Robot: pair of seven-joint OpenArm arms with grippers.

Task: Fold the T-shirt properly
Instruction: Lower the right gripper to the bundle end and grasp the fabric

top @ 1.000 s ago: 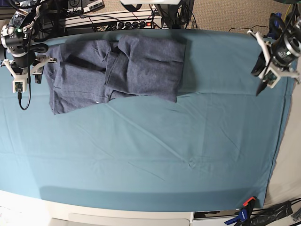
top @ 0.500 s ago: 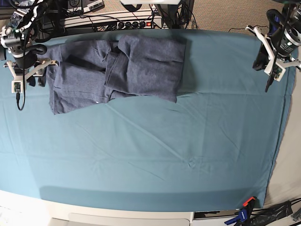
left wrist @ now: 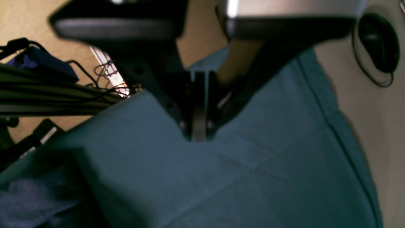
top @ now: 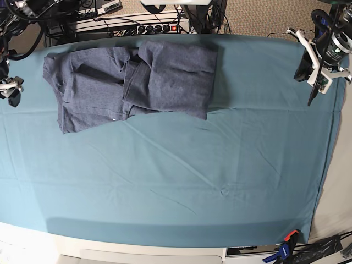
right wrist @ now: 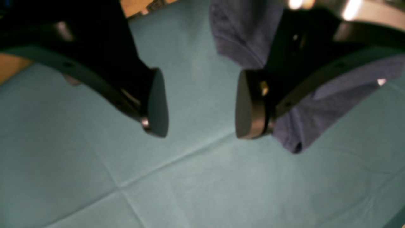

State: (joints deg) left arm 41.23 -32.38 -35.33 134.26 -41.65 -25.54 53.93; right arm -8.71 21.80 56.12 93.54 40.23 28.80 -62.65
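One teal cloth [top: 181,181] under T-shirt [top: 137,80]; right tool [right wrist: 199,104] wide, left tool [left wrist: 198,133] pinched empty.

- Base view looks straight down on the whole cloth [top: 181,176] from high up.
- Both wrist views sit close, angled down past their fingers; each shares cloth and the shirt [top: 137,82] with base.

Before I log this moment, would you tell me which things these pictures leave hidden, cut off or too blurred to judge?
- T-shirt, base view: its own folds hide the layers beneath; no lettering shows.
- T-shirt, left wrist view: only a dark, blurred corner at the bottom left edge.
- T-shirt, right wrist view: the right gripper, open, covers part of it.
- Right gripper, base view: cut off by the left edge.
- Left gripper, left wrist view: shut; its upper body is blurred.
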